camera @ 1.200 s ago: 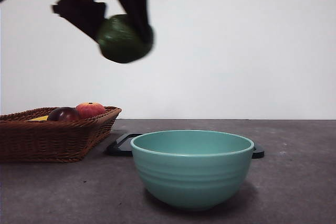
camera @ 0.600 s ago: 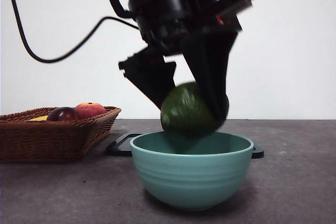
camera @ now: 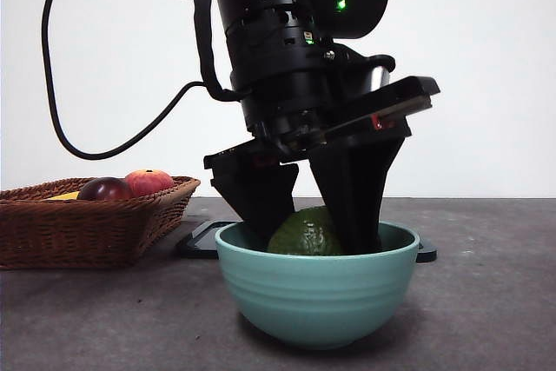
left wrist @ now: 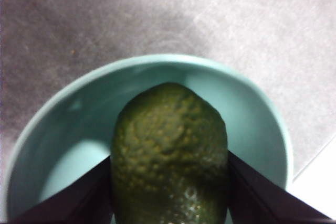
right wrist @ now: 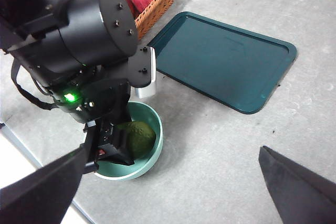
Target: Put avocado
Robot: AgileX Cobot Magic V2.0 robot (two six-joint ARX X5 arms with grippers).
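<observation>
The front view looks level from table height, close to the teal bowl (camera: 317,280), with the wicker basket (camera: 87,223) at nine o'clock; the left wrist view looks straight down into that bowl (left wrist: 152,72) from very near; the right wrist view looks down from high and far, sharing bowl (right wrist: 149,153), basket (right wrist: 152,3) and dark tray (right wrist: 223,59).

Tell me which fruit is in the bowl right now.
The avocado, dark green and bumpy, held by the left pincer inside the teal bowl. The other fruits sit in the wicker basket.
</observation>
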